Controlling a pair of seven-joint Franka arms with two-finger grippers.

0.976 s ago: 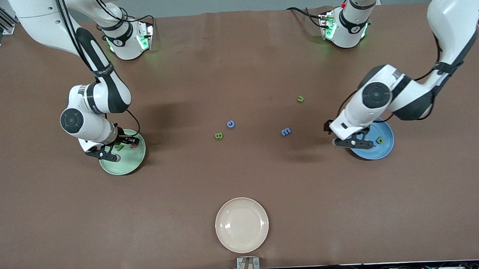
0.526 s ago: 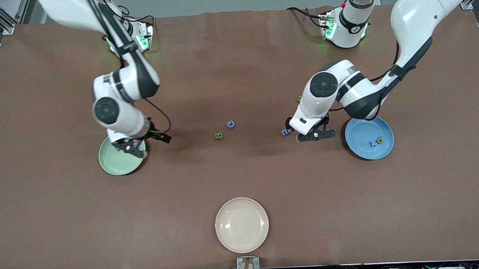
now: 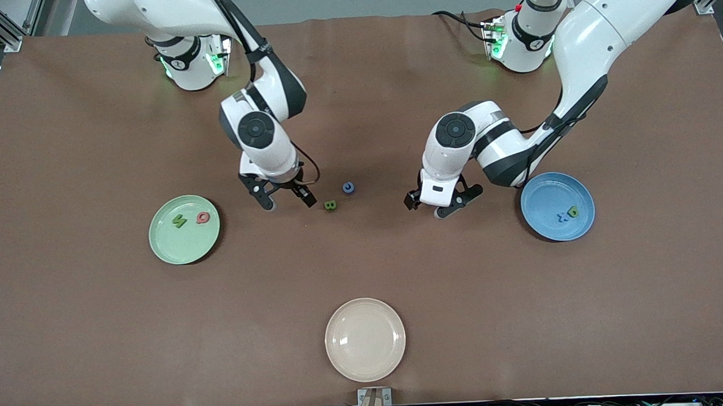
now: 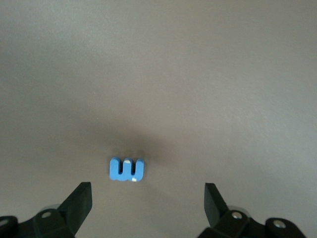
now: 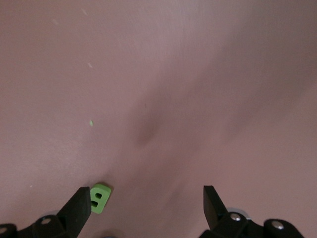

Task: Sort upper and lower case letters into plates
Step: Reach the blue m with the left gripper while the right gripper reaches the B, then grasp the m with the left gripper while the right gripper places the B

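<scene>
Front view: both grippers released, empty, the right one near the green B (image 3: 330, 205)
Right gripper (image 3: 287, 200) just beside B; left gripper (image 3: 424, 206) over blue E (image 4: 126, 170)

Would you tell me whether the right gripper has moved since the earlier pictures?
Yes: the right gripper left the pale green plate for the green letter B.

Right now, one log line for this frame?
left hand: open, over blue E | right hand: open, beside green B | green plate: two letters | blue plate: two letters
</scene>
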